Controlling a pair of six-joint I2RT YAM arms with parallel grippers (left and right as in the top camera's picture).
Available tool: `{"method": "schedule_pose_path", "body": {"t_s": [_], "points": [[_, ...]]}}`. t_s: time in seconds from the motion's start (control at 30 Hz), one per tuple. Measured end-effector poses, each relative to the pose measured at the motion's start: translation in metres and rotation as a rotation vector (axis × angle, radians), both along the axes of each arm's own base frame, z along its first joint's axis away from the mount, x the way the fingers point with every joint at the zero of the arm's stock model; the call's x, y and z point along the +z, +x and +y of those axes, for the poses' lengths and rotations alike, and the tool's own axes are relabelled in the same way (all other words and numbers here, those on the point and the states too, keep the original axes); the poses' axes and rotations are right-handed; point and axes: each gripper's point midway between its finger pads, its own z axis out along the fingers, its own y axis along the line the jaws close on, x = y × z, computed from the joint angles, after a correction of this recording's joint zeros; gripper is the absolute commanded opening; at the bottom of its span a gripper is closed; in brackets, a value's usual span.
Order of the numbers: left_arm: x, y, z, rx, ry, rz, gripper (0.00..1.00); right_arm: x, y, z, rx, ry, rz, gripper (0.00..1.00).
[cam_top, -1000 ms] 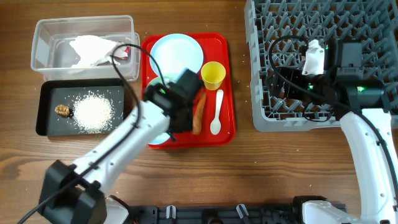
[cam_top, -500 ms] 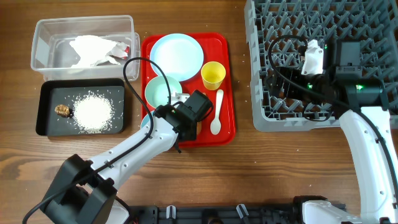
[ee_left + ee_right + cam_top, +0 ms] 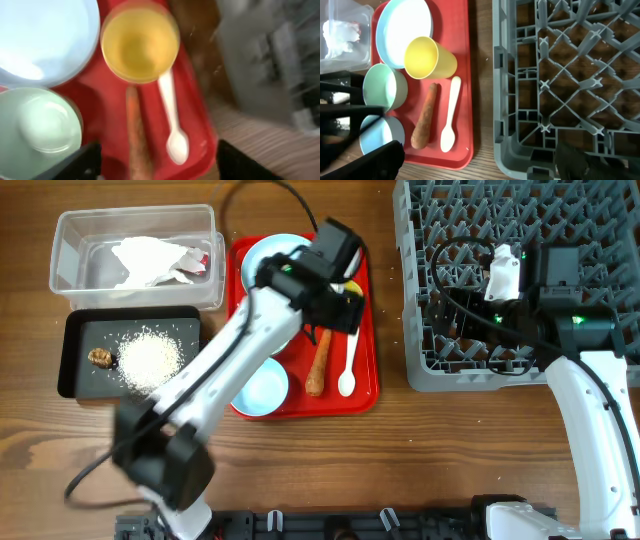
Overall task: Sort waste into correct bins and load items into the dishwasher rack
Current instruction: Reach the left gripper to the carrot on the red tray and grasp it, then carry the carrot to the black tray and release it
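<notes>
Both grippers spread and empty: left above the red tray, right above the rack.

On the red tray (image 3: pixel 368 370), nearest first: blue bowl (image 3: pixel 265 388), then carrot (image 3: pixel 318 365) lying beside the white spoon (image 3: pixel 347 365), close but apart. Mint bowl (image 3: pixel 40 125) sits left of the carrot, yellow cup (image 3: pixel 140 45) upright at the spoon's handle end, plate (image 3: pixel 45 35) at far left. Left gripper (image 3: pixel 157 150) hangs over carrot and cup, fingers wide, nothing between them. Left of the tray: black tray (image 3: pixel 75 330) with rice (image 3: pixel 150 358) and brown scrap (image 3: pixel 100 357); beyond it, clear tub (image 3: pixel 70 230) holding the napkin (image 3: pixel 150 260). Right gripper (image 3: pixel 480 152) hovers over the grey rack (image 3: pixel 545 90), fingers wide apart.
</notes>
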Motion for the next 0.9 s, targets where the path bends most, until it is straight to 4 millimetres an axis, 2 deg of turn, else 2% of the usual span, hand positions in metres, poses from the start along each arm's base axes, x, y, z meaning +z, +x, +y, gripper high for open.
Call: {"method": "schedule_pose_path", "body": {"t_s": [0.07,0.1,0.2,0.27,0.33,0.37,0.57,0.63,0.67,0.7,0.83,0.9], "points": [[-0.055,-0.02,0.011,-0.025,0.119,0.184,0.64,-0.001,-0.002,0.0,0.0,0.0,0.011,1.0],[-0.066,-0.026,0.015,-0.026,0.147,0.229,0.64,-0.001,-0.002,0.0,0.0,0.0,0.011,1.0],[-0.069,-0.031,0.018,-0.014,0.162,0.256,0.65,-0.001,-0.002,0.0,0.0,0.0,0.011,1.0],[-0.073,-0.03,0.015,-0.014,0.153,0.246,0.61,-0.001,-0.002,0.0,0.0,-0.001,0.011,1.0],[-0.087,-0.03,0.014,-0.01,0.144,0.241,0.58,-0.002,-0.002,-0.002,-0.007,-0.013,0.012,1.0],[-0.101,-0.036,0.017,-0.003,0.15,0.256,0.56,-0.002,-0.002,-0.003,-0.009,-0.016,0.011,1.0],[-0.141,-0.045,0.024,0.016,0.146,0.259,0.41,-0.006,0.0,-0.004,-0.013,-0.023,0.023,1.0],[-0.153,-0.051,0.028,0.02,0.168,0.29,0.22,-0.006,-0.001,-0.004,-0.013,-0.023,0.023,1.0],[-0.156,-0.051,0.028,0.021,0.172,0.296,0.14,-0.006,-0.001,-0.004,-0.013,-0.024,0.023,1.0],[-0.156,-0.051,0.028,0.018,0.172,0.296,0.1,-0.006,0.0,-0.004,-0.013,-0.024,0.023,1.0],[-0.154,-0.051,0.028,0.02,0.17,0.3,0.1,-0.006,0.0,-0.005,-0.014,-0.026,0.022,1.0],[-0.152,-0.059,0.034,0.022,0.201,0.342,0.08,-0.006,0.0,-0.005,-0.015,-0.027,0.023,1.0]]}}
